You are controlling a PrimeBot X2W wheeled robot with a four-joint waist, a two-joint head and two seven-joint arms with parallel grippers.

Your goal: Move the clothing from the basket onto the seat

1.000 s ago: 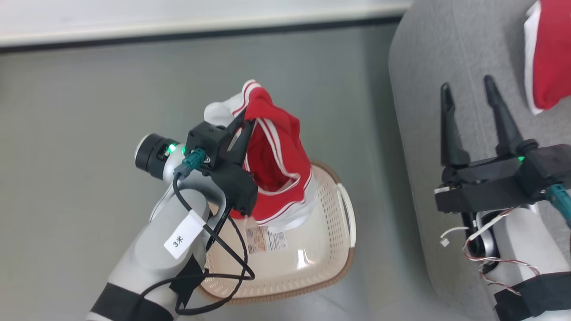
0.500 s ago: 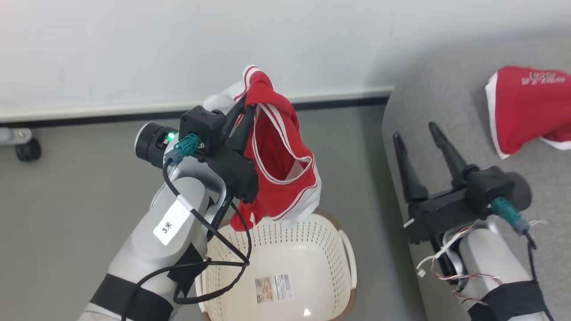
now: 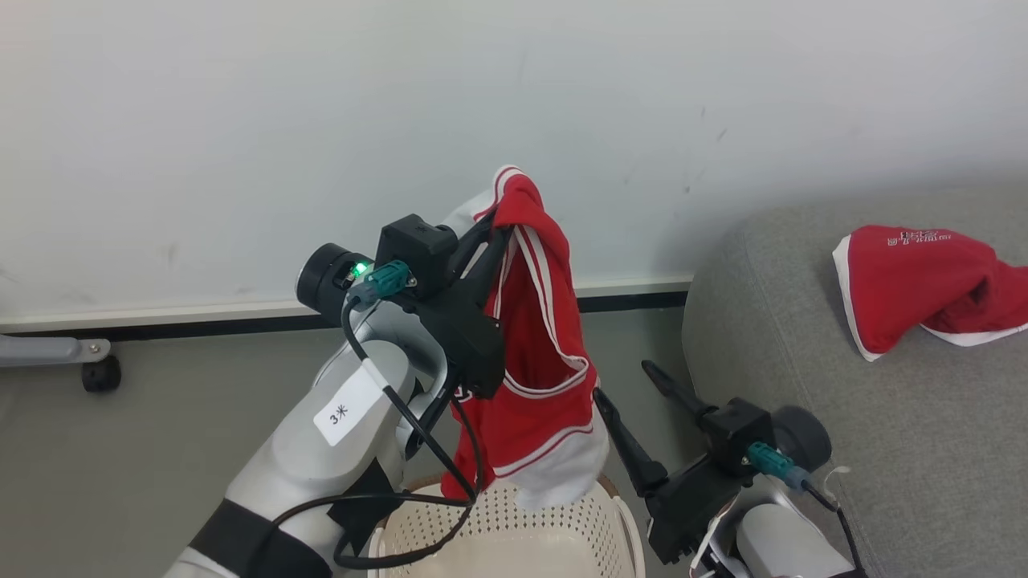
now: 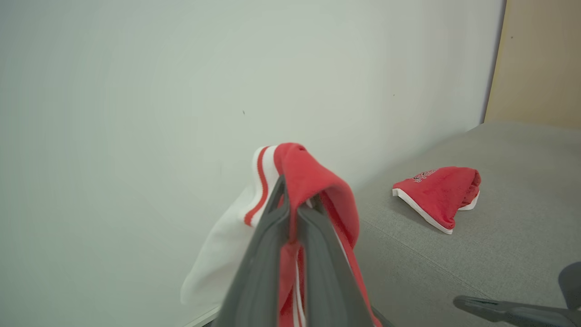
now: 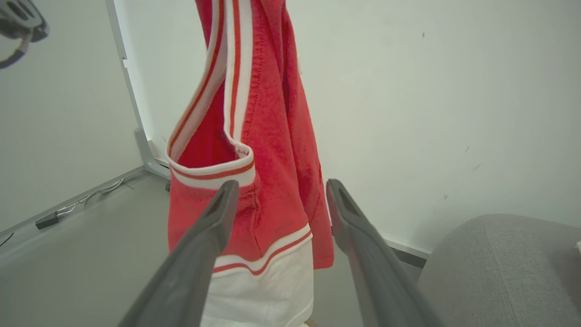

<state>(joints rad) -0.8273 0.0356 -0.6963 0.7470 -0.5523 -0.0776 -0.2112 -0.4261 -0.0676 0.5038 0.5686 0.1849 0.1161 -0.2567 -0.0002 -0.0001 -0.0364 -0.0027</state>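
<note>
The task looks about half done. One of the two pieces of clothing, the lettered garment, already lies crumpled on the seat, well in from its rounded edge. The other, the striped garment, hangs in the air from the left gripper, whose jaws are closed tight on a fold near its top. Its white hem dangles just above the rim of the basket, so it is lifted out but not yet carried across. The right gripper holds nothing, its jaws spread wide and aimed at the hanging cloth. What remains, by my reading, is to swing this garment over the seat and release it. The basket's bottom is out of view.
</note>
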